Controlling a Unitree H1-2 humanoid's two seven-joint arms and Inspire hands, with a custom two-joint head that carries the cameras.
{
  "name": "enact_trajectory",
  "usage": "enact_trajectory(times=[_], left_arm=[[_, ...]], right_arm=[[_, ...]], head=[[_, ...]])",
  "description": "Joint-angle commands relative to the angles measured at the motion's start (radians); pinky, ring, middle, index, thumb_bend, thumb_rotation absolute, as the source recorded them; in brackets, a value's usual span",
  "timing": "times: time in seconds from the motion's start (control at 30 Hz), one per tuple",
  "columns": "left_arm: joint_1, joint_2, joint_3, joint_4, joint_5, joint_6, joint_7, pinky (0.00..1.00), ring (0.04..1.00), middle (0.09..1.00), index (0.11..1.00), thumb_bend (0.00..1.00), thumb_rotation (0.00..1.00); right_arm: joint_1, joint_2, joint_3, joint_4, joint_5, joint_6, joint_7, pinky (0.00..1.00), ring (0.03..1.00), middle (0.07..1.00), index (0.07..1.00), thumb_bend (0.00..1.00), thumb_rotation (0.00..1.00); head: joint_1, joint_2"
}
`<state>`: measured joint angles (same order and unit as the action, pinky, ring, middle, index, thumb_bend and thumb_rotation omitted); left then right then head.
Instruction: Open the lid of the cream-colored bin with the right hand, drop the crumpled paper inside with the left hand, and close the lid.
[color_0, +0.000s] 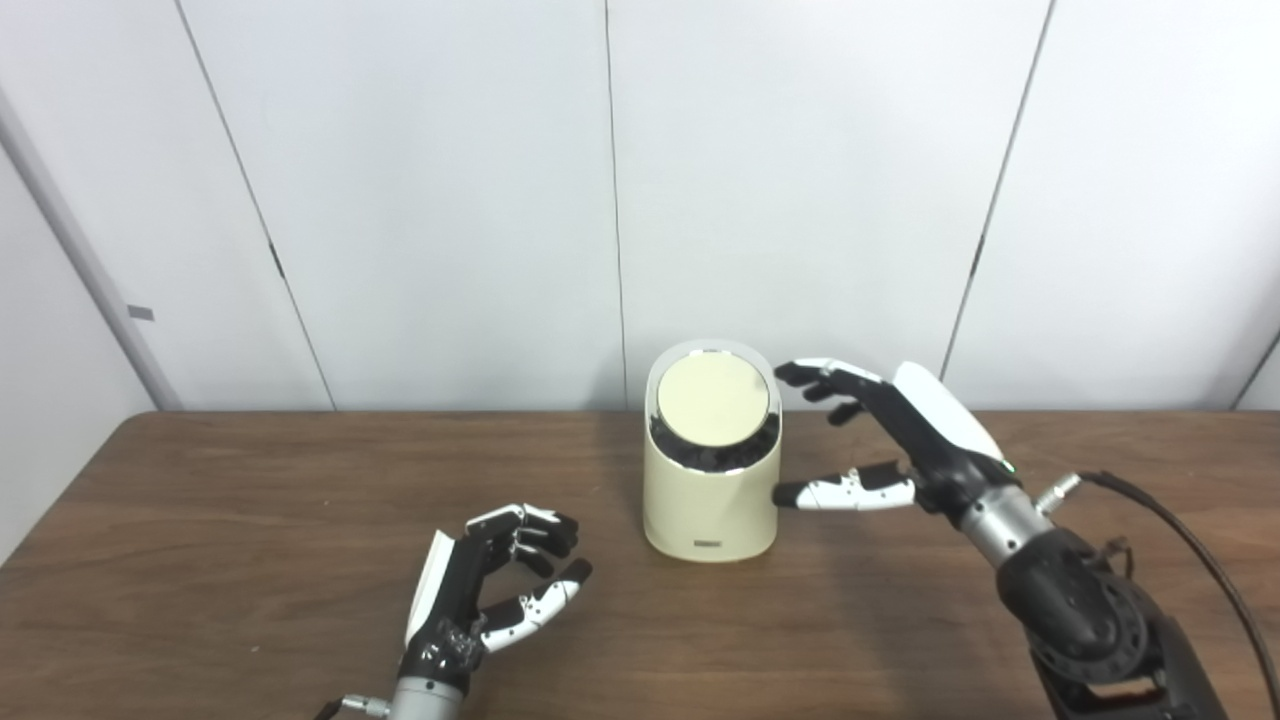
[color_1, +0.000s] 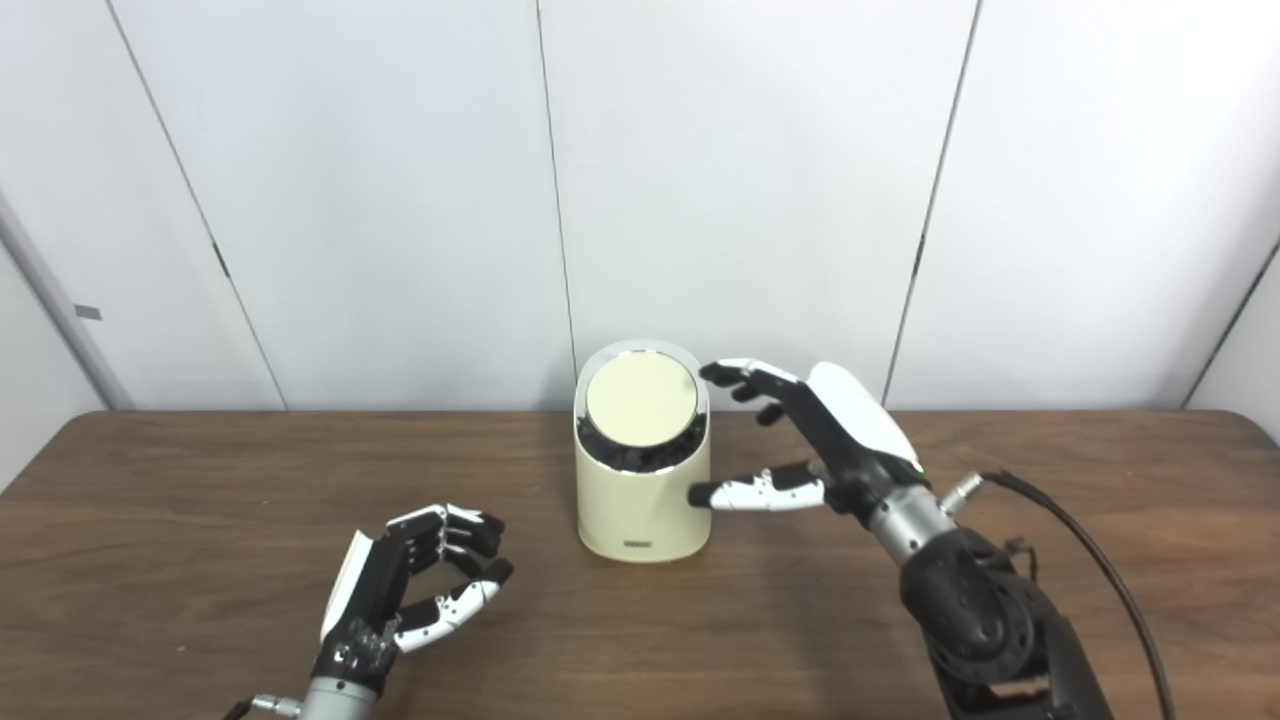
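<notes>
Cream-colored bin (color_0: 711, 470) stands mid-table with its lid (color_0: 712, 400) tilted open over a dark interior, the spread right hand (color_0: 890, 440) at its three o'clock, the left hand (color_0: 495, 580) loosely curled, empty, at seven o'clock; no paper visible.

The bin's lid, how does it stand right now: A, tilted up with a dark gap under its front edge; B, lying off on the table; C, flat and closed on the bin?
A: the lid is tilted up toward the camera, with a dark gap below it above the bin wall.
</notes>
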<state>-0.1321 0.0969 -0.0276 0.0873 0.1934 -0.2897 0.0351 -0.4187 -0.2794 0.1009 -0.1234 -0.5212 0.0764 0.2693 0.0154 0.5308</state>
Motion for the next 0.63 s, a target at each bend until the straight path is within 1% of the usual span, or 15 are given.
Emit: enact_trajectory(times=[0.0, 0.1, 0.17, 0.2, 0.3, 0.43, 0.53, 0.6], left_arm=[[-0.015, 0.004, 0.004, -0.028, -0.005, -0.017, 0.004, 0.47, 0.569, 0.634, 0.497, 0.5, 0.06], [-0.016, 0.004, 0.005, -0.03, -0.01, -0.015, 0.002, 0.47, 0.565, 0.631, 0.497, 0.5, 0.06], [-0.017, 0.005, 0.006, -0.029, -0.009, -0.017, 0.003, 0.47, 0.562, 0.629, 0.497, 0.5, 0.06], [-0.017, 0.005, 0.006, -0.028, -0.007, -0.02, 0.004, 0.47, 0.558, 0.627, 0.497, 0.5, 0.06], [-0.018, 0.007, 0.006, -0.025, -0.006, -0.025, 0.004, 0.47, 0.556, 0.626, 0.497, 0.5, 0.06], [-0.021, 0.01, 0.006, -0.023, -0.005, -0.028, 0.003, 0.47, 0.558, 0.627, 0.497, 0.5, 0.06], [-0.023, 0.011, 0.008, -0.023, -0.01, -0.026, 0.002, 0.47, 0.557, 0.627, 0.497, 0.5, 0.06], [-0.023, 0.01, 0.009, -0.026, -0.018, -0.023, -0.001, 0.47, 0.558, 0.628, 0.497, 0.5, 0.06]], right_arm=[[-0.012, -0.021, -0.012, -0.024, 0.019, -0.041, -0.034, 0.68, 0.81, 0.847, 0.84, 0.68, 0.39], [0.022, -0.037, -0.015, -0.022, 0.026, -0.071, -0.05, 0.68, 0.815, 0.857, 0.854, 0.7, 0.4], [0.038, -0.041, -0.018, -0.022, 0.034, -0.075, -0.055, 0.7, 0.821, 0.863, 0.86, 0.73, 0.43], [0.054, -0.043, -0.023, -0.021, 0.04, -0.078, -0.063, 0.7, 0.816, 0.864, 0.86, 0.74, 0.42], [0.09, -0.047, -0.03, -0.018, 0.054, -0.081, -0.075, 0.66, 0.8, 0.864, 0.861, 0.79, 0.41], [0.136, -0.047, -0.04, -0.011, 0.088, -0.084, -0.079, 0.66, 0.793, 0.876, 0.883, 0.79, 0.37], [0.157, -0.046, -0.045, -0.006, 0.101, -0.097, -0.09, 0.66, 0.791, 0.881, 0.889, 0.78, 0.37], [0.166, -0.045, -0.048, -0.003, 0.109, -0.11, -0.098, 0.69, 0.812, 0.886, 0.888, 0.77, 0.34]], head=[[0.001, 0.001], [-0.001, 0.001], [-0.003, -0.001], [-0.003, -0.001], [-0.003, -0.002], [-0.004, -0.002], [-0.005, -0.003], [-0.005, -0.003]])
